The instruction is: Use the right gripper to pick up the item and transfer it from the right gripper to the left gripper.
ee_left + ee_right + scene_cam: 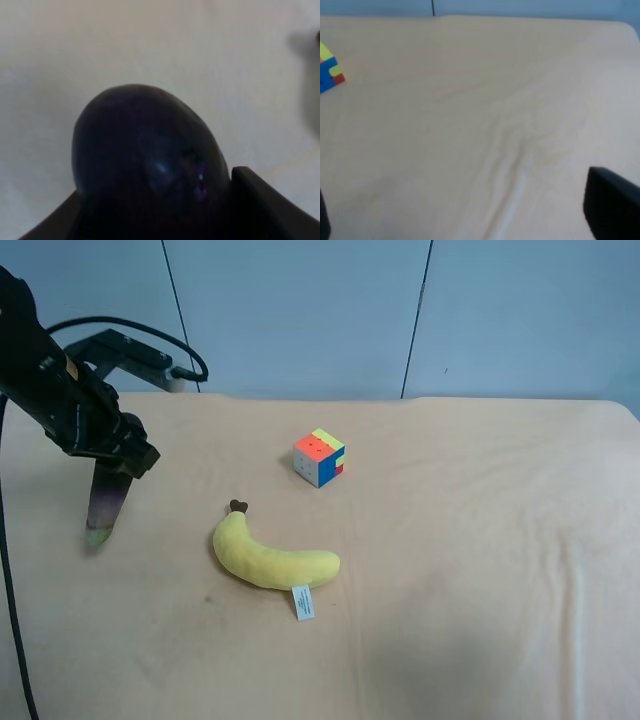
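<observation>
The left gripper [112, 462] grips the eggplant [104, 508], hanging stem-down at far left. The right gripper [470, 235] stands wide, holding nothing. The banana [270, 555]'s white tag [303, 602] is unreadable.

dk purple eggplant [106, 502], yellow banana [270, 556], multicolour cube [319, 457]

Exterior high looking down from above over the cloth-covered table [480, 570]; right wrist angled low across the same cloth, sharing only the puzzle cube [320, 458] at its left edge [329, 74]; left wrist pressed very close to the dark eggplant [142, 160], cloth behind.
</observation>
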You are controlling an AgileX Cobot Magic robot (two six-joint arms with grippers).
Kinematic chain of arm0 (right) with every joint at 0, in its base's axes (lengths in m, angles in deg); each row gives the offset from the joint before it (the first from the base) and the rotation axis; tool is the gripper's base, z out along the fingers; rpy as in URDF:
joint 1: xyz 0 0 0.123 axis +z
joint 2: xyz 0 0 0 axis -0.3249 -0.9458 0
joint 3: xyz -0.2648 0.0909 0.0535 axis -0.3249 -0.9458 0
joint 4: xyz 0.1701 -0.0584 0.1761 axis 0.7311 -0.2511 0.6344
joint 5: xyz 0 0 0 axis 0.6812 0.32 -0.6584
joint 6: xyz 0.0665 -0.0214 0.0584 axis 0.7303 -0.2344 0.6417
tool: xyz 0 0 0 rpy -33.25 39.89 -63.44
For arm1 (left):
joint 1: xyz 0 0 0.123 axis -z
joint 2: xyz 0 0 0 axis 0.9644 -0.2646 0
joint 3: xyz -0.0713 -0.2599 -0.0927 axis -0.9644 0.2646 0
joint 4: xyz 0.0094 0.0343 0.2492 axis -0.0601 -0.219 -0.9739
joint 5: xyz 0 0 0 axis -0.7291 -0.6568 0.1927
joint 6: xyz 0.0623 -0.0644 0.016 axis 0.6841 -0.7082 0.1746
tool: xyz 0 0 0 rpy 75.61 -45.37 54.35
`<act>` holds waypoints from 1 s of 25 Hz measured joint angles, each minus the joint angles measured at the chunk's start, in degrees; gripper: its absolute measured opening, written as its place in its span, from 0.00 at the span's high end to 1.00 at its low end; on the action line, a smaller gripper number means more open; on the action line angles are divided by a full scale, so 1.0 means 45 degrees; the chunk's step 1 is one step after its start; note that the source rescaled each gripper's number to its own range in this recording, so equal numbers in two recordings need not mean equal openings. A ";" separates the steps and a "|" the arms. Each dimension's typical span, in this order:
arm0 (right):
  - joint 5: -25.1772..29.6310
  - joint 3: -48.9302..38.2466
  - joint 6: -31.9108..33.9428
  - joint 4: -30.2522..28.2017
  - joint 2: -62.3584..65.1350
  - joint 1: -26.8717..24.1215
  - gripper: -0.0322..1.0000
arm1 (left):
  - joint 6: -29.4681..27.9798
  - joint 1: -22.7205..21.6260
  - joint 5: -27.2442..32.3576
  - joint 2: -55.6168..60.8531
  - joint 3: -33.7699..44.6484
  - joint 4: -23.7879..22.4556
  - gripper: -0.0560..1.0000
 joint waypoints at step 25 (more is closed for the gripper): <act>0.0000 0.0000 0.0000 0.0000 0.0000 -0.0077 0.00 | 0.0000 0.0000 -0.1218 -0.1623 0.0000 -0.0006 0.20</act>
